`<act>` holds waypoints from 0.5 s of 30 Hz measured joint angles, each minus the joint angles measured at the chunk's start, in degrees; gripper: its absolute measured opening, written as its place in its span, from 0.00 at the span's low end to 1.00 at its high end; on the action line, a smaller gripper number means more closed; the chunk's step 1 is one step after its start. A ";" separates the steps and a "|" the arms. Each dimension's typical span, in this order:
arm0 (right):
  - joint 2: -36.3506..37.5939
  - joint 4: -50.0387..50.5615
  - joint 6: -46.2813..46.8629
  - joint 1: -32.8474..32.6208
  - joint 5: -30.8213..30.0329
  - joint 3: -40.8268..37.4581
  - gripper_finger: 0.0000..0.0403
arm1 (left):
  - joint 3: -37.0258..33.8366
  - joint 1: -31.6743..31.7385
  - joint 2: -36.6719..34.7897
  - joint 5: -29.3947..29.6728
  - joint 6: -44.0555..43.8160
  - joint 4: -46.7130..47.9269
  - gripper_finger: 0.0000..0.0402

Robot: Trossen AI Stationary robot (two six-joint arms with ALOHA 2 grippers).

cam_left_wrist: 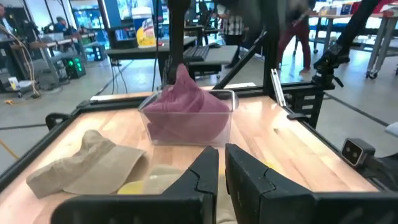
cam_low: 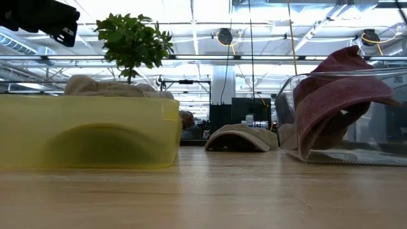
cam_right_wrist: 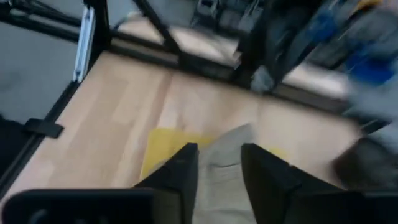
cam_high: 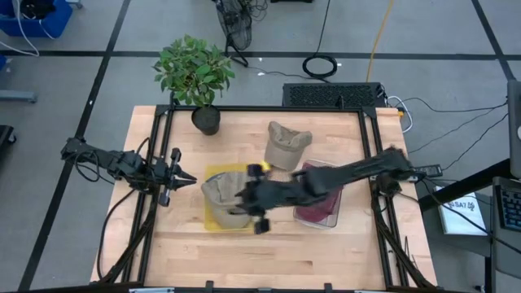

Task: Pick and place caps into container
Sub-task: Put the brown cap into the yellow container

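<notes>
A: Caps, left to right: a khaki tan cap (cam_high: 223, 195) sits in the yellow bin (cam_high: 213, 220), a second tan cap (cam_high: 286, 145) lies loose on the table (cam_high: 269, 256) toward the far edge, and a maroon cap (cam_high: 319, 195) is in the clear container (cam_high: 330, 220) on the right.

B: Your grippers?

A: My left gripper (cam_high: 186, 181) hangs just left of the yellow bin, jaws nearly shut, holding nothing. My right gripper (cam_high: 242, 198) reaches across from the right and is over the yellow bin, above the tan cap. Fingers are parted, with tan fabric showing between them in the right wrist view, and they don't touch it.

B: How do the caps look?

A: Soft and crumpled. The loose tan one lies with its brim curved and crown slumped. The maroon one stands up past the container rim.

B: Do the views differ?

A: The low view shows the maroon cap pressed against the clear wall and the loose tan cap flat on the wood between the two bins. The high view shows a potted plant (cam_high: 195, 77) at the far left corner. My left wrist view shows people in the room beyond.
</notes>
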State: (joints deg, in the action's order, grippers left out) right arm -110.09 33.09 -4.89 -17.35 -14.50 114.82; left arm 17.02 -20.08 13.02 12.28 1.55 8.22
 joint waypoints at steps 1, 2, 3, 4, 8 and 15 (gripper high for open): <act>2.36 -0.07 -1.65 -1.21 -1.65 -0.98 0.24 | 0.00 0.01 0.01 0.00 -0.59 0.19 0.09; 4.77 -0.11 -3.30 -2.35 -1.92 -2.13 0.20 | 0.00 0.00 0.04 -0.01 -1.17 0.29 0.09; 7.27 -0.42 -4.40 -3.49 -1.27 -3.66 0.17 | 0.00 0.00 0.14 -0.04 -1.98 0.25 0.09; 9.91 -0.99 -4.71 -4.59 -0.37 -5.62 0.13 | 0.00 0.00 0.15 -0.12 -2.62 0.28 0.09; 21.62 -7.77 -2.49 -8.22 -0.26 -17.93 0.02 | 0.00 0.00 0.15 -0.22 -3.44 0.54 0.09; 43.98 -26.65 1.97 -12.66 -6.42 -47.68 0.01 | 0.00 0.01 0.15 -0.21 -3.94 0.62 0.09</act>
State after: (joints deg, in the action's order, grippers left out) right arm -66.11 6.44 -2.91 -30.01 -20.91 67.14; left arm 17.02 -20.07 13.17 12.08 -2.39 8.84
